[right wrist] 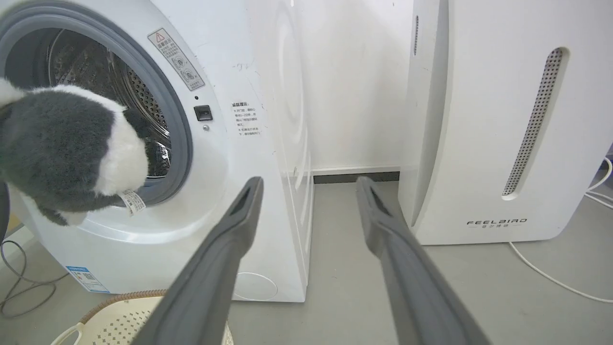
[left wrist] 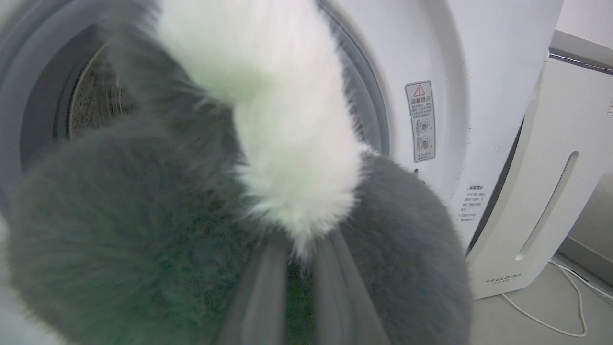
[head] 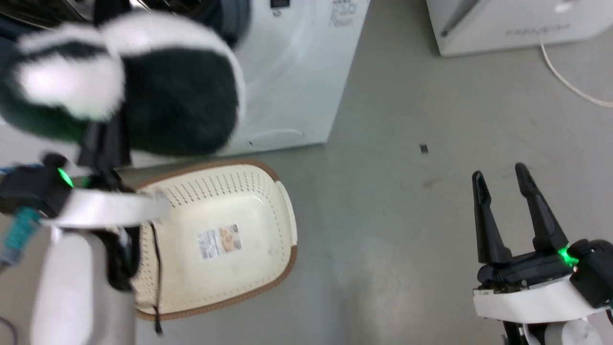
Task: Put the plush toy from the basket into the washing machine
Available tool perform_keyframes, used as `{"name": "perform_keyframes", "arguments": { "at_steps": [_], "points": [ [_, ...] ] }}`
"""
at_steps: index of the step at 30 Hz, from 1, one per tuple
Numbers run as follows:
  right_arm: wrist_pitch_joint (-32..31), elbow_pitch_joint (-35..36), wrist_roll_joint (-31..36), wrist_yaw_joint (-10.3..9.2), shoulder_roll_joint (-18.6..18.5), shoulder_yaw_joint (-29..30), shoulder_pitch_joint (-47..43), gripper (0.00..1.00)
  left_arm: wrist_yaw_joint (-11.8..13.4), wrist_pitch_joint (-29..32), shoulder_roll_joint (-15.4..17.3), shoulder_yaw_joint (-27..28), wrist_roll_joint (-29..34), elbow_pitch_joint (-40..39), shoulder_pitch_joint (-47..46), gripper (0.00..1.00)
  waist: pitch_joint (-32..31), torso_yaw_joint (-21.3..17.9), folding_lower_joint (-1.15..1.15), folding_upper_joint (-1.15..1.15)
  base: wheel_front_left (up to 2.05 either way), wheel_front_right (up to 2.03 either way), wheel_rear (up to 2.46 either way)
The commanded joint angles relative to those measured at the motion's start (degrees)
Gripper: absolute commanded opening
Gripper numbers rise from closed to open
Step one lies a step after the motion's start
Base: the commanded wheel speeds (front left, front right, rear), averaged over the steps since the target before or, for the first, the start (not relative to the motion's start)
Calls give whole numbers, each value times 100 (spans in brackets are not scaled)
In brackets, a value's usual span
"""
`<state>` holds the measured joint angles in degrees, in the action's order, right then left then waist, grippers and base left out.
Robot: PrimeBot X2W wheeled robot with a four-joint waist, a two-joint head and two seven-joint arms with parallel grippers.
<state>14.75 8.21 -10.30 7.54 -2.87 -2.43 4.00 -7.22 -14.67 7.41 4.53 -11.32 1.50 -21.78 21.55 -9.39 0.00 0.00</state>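
Black-and-white fur takes up the upper left of the head view: the plush toy (head: 143,86) hangs in the air in front of the washing machine (head: 297,72), lifted clear of the basket (head: 282,249), whose label sticker (head: 219,242) shows on its bottom. In the right wrist view the toy sits at the left edge, level with the grey-rimmed porthole and not yet inside the steel drum (right wrist: 96,72).

Our left gripper (left wrist: 300,268) is pinched narrowly into the fur, its two fingers close together with pile squeezed between them. Our right gripper (head: 499,172) waits at the lower right, fingers spread wide with nothing between them, well apart from the toy.

We judge the toy to be light, soft and bulky. It bulges on both sides of the fingers, so it will likely sag and swing as it travels. Long pile can slip, so a deep bite across the stuffed body looks safer than fur alone or the small sewn tag (right wrist: 131,201). Being squashy, it should give if it brushes the porthole rim.
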Motion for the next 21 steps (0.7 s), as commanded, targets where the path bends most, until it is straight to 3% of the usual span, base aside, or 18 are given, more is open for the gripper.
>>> {"name": "perform_keyframes", "arguments": {
  "at_steps": [1, 6, 11, 21],
  "points": [
    [25, 62, -55, -5, 0, -15, 112, 100, -23, -32, 133, 53, -44, -50, -302, 0, 357, -217, 0, 0, 0, 0, 0],
    [25, 185, -205, -5, 0, -16, 261, 100, -25, -15, 541, 275, -317, 210, -1244, 0, 895, -479, 0, 0, 0, 0, 0],
    [25, 250, -371, -5, 0, -83, 407, 100, -25, 197, 1178, 427, -477, 835, -2525, 0, 1469, -718, 0, 0, 0, 0, 0],
    [25, 301, -660, -5, 0, -184, 647, 100, -7, 383, 2070, 374, -326, 2285, -4809, 0, 2297, -1025, 0, 0, 0, 0, 0]
  ]
}}
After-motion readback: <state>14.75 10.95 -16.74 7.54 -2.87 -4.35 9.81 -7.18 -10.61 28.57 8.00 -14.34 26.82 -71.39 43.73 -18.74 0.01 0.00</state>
